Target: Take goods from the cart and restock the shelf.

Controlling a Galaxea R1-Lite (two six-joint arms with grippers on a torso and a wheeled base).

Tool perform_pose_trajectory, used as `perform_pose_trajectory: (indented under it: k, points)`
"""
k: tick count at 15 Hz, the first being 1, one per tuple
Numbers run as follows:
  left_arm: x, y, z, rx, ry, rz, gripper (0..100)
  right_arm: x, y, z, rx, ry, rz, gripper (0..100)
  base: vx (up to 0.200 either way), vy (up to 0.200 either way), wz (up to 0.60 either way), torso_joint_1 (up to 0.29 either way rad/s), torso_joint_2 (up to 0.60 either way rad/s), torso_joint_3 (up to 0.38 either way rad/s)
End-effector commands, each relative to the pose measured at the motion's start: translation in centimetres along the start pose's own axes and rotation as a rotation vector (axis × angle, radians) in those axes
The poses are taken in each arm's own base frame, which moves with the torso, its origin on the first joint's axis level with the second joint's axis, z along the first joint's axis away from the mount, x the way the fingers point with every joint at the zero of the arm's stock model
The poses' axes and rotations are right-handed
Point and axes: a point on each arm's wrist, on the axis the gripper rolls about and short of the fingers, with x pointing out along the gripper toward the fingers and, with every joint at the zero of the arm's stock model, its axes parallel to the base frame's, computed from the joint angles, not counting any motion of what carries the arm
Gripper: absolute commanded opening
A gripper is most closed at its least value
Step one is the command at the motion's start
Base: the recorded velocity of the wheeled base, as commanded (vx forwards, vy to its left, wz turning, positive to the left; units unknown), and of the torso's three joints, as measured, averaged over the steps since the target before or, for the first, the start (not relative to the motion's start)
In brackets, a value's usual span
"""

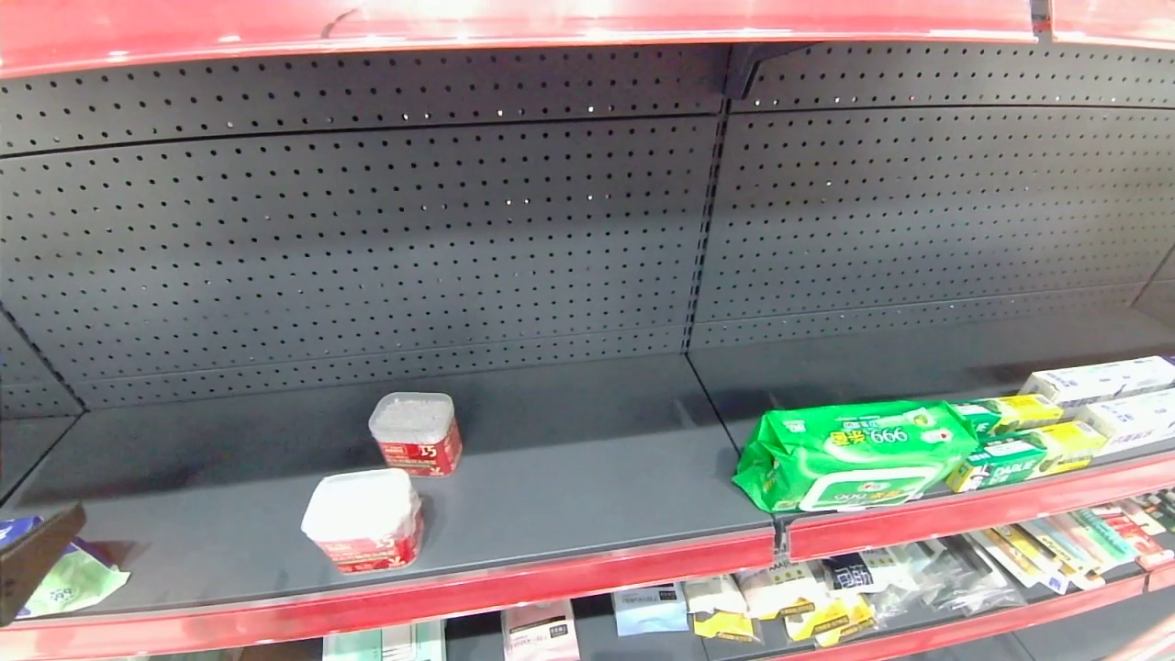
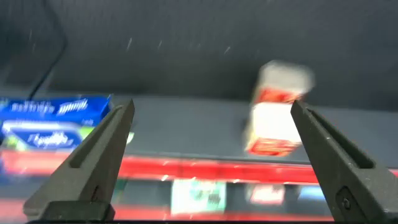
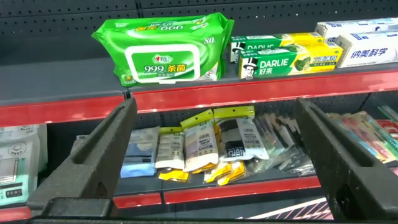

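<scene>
Two red-and-white tubs stand on the grey shelf board (image 1: 569, 477), one at the back (image 1: 415, 433) and one near the front lip (image 1: 363, 519). My left gripper (image 2: 211, 106) is open and empty in front of the shelf edge, with the tubs (image 2: 268, 129) ahead between its fingers, nearer one of them. My right gripper (image 3: 216, 102) is open and empty too. It faces the shelf front below a green wipes pack (image 3: 163, 50), which lies on the right board (image 1: 854, 452).
Green-and-yellow toothpaste boxes (image 1: 1028, 441) and white boxes (image 1: 1102, 381) lie right of the wipes. Blue packs (image 2: 56, 121) sit at the board's left end. Packets lie on the lower shelf. The board between the tubs and the wipes is bare.
</scene>
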Motion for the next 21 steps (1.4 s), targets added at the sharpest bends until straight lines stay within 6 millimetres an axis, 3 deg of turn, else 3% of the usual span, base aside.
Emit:
perform_pose_trajectory:
  k: [1,3,4,10,21]
  points:
    - [6.7,-0.7,-0.5,0.037,0.307,0.099,100,0.0,0.0,0.0,-0.001,0.001,0.001,100,0.0,0.0,0.0,0.0,0.0,0.0]
    - [7.1,-0.7,-0.7,0.039,0.326,0.102,100,0.0,0.0,0.0,-0.001,-0.001,0.001,100,0.0,0.0,0.0,0.0,0.0,0.0]
    - [8.7,-0.8,-1.8,0.053,0.425,0.115,100,0.0,0.0,0.0,-0.001,-0.001,0.001,100,0.0,0.0,0.0,0.0,0.0,0.0]
    - [11.8,-1.2,-4.1,0.098,0.619,0.127,100,0.0,0.0,0.0,0.001,-0.001,0.001,100,0.0,0.0,0.0,0.0,0.0,0.0]
    - [15.4,-1.8,-3.9,0.072,0.637,0.086,100,0.0,0.0,0.0,-0.001,0.001,0.001,100,0.0,0.0,0.0,0.0,0.0,0.0]
